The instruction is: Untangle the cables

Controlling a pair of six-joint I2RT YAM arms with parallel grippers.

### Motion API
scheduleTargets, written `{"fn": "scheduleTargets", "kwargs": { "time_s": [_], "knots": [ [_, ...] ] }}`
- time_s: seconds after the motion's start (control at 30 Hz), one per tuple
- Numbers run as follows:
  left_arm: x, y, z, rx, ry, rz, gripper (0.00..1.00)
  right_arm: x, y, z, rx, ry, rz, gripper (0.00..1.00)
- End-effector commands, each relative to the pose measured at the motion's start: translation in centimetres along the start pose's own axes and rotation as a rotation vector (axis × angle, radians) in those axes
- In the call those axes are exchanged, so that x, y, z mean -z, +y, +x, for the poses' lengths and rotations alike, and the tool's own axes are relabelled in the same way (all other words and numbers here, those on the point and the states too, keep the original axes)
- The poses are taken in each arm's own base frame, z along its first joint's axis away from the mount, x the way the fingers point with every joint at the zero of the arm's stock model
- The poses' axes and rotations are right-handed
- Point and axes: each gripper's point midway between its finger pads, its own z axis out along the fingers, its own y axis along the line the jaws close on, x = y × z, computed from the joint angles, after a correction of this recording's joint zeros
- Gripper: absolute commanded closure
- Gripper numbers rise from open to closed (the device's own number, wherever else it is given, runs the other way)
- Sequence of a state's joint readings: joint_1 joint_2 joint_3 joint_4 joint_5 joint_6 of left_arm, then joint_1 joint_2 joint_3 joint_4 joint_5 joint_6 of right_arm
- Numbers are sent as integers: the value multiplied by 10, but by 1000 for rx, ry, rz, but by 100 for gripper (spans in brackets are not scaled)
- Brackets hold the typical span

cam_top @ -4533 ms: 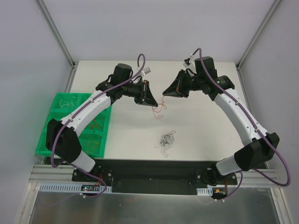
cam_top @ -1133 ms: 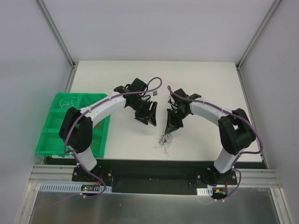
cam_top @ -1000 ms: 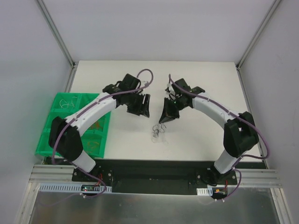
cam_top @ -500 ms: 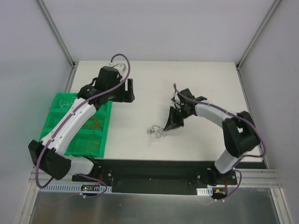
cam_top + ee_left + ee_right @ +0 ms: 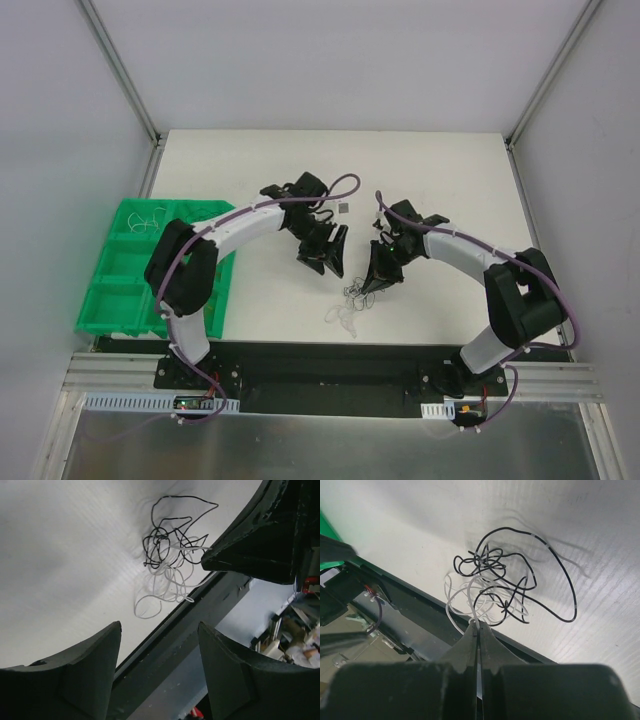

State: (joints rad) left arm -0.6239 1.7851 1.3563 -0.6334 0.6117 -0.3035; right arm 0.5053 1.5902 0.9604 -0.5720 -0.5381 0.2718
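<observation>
Pinching a white strand [image 5: 449, 607], the right gripper [image 5: 479, 630] anchors the cables [image 5: 482, 565] on the bench [image 5: 580, 520], likely so the released left gripper [image 5: 159, 630] can pull another free.

Left arm [image 5: 250, 222] swung back from green bin [image 5: 105, 290] to centre, cables [image 5: 352, 300] shifted slightly right

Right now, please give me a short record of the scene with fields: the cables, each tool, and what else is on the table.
cables: one cable tangle, black and white strands, on the table near its front edge
right tool: shut, tips pinching a white strand of the tangle
left tool: open, empty, beside the tangle, not touching
green bin: at the table's left side, away from both tools
</observation>
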Motion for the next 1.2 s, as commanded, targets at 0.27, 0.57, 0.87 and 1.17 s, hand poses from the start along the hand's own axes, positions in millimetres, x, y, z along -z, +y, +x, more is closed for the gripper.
{"fn": "scheduleTargets", "kwargs": {
  "time_s": [0.27,0.57,0.87,1.17],
  "knots": [
    [-59,-15,-8,0,125,102,49,20,19,-10,46,-60,-51,100],
    [-88,-15,1,30,198,125,51,20,17,-9,46,-61,-51,100],
    [-101,2,7,40,205,63,84,21,13,-10,46,-70,-40,100],
    [46,85,-44,98,-300,-457,100,82,-57,-19,4,-262,395,100]
  ]
}}
